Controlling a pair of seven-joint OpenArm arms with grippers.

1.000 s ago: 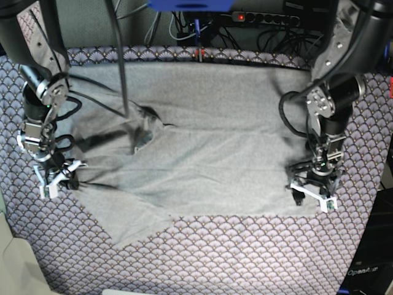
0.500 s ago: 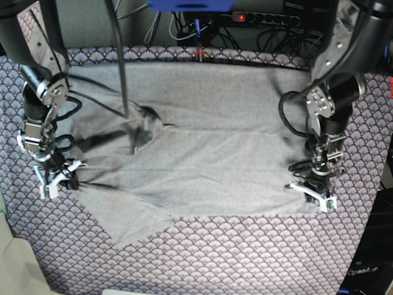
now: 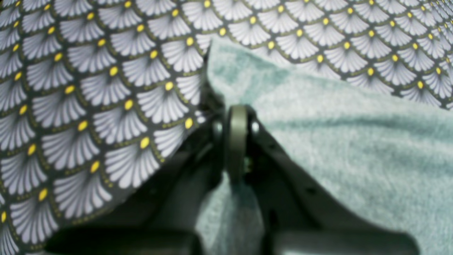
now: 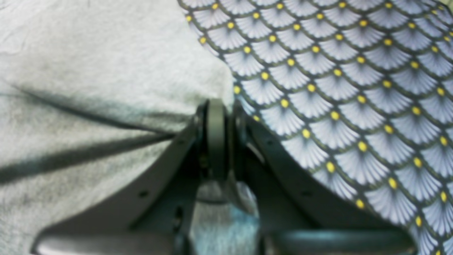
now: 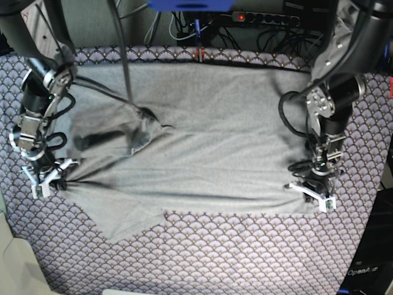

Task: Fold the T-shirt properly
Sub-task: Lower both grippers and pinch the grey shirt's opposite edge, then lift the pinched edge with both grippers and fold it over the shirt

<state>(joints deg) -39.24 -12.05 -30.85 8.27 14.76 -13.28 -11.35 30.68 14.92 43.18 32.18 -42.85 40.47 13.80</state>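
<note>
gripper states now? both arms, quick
Left gripper: shut on the light heather-grey cotton T-shirt.
Right gripper: shut on the same T-shirt.

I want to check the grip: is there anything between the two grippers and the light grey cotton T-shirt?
Nothing visible. The left gripper and right gripper are each shut on an edge of the grey T-shirt.

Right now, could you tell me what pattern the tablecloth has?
The tablecloth has purple-grey fan scales with yellow dots, clearest in the right wrist view.
</note>
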